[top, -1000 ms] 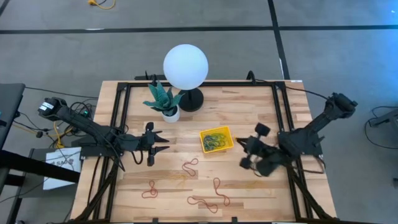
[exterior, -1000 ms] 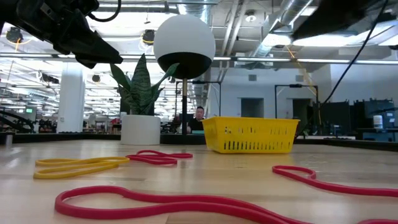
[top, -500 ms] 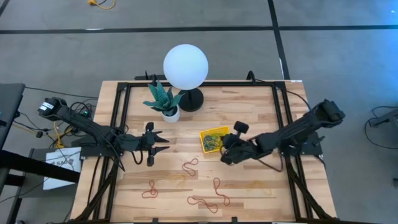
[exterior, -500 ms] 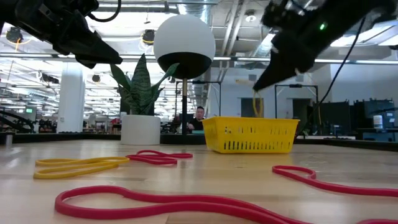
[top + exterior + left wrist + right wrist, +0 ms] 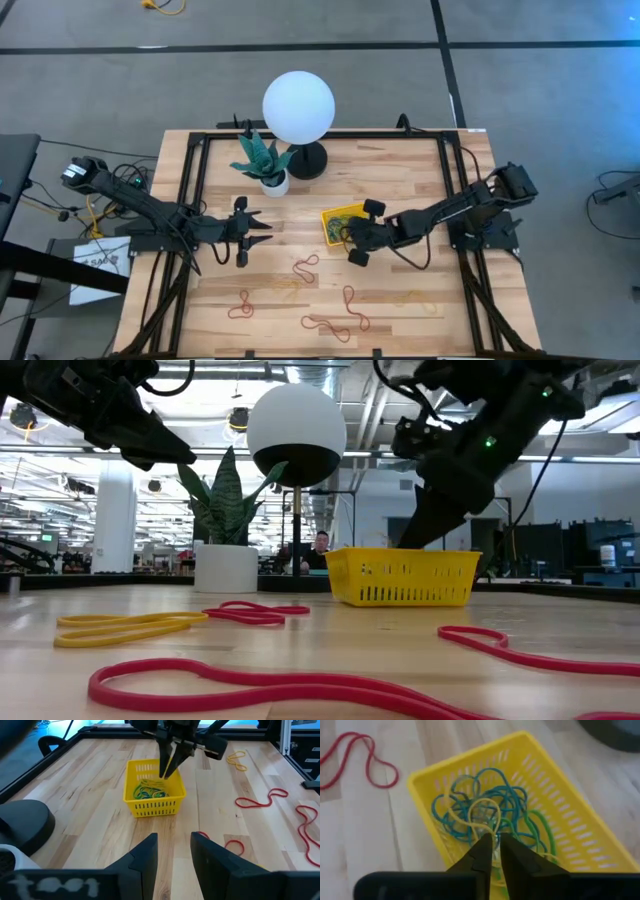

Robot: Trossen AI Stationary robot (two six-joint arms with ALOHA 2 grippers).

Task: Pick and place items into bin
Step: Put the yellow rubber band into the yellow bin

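Right hand [image 5: 347, 236] hangs over the yellow bin [image 5: 336, 215] near the middle of the surface [image 5: 420, 170], tips pointing down into it. In the right wrist view its fingers [image 5: 482, 851] are nearly pressed together with a pale yellow band [image 5: 485, 815] looped at the tips, apparently pinched, though the contact itself is hard to make out. The bin already holds a tangle of blue, green and yellow bands [image 5: 512, 805]. Left hand [image 5: 262, 232] waits well apart on the left side of the surface, fingers [image 5: 145, 857] spread and empty, beside the plant pot [image 5: 274, 183] and globe lamp [image 5: 298, 108]. Loose bands left on the surface: red loops [image 5: 306, 266] just in front of the bin, more red [image 5: 337, 325] and [image 5: 240, 305] toward the near edge, and a faint yellow one [image 5: 420, 297] on the right. Likely step is dropping the held band into the bin. The bands look very light, thin and floppy; they lie flat, so they need a pinch on a single strand with the tips touching the wood, ideally where a loop bends or crosses. They can snag on each other or cling to the fingers on release.
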